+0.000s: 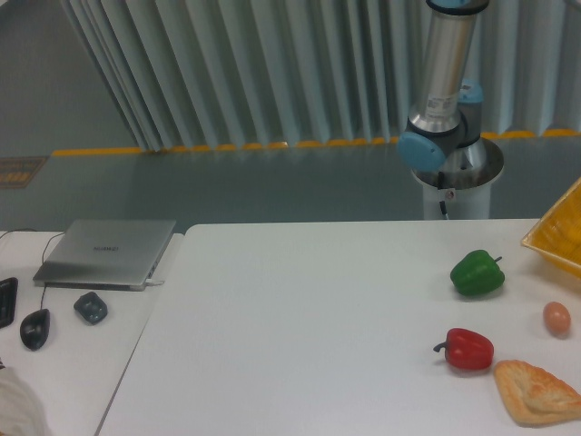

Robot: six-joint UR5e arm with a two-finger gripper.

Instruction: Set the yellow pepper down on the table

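Note:
The large white table [300, 336] fills the lower part of the view. The yellow pepper does not show as a separate thing; a yellow basket [561, 232] at the right edge holds yellow contents that I cannot tell apart. Only the arm's base and lower links [442, 91] show behind the table; the arm rises out of the top of the frame. The gripper is out of view.
A green pepper [477, 272], a red pepper [468, 349], an egg [556, 316] and a flat golden-brown pastry [536, 391] lie on the table's right side. A smaller desk at left holds a grey laptop [109, 251], a mouse [34, 328] and a small dark object [91, 307].

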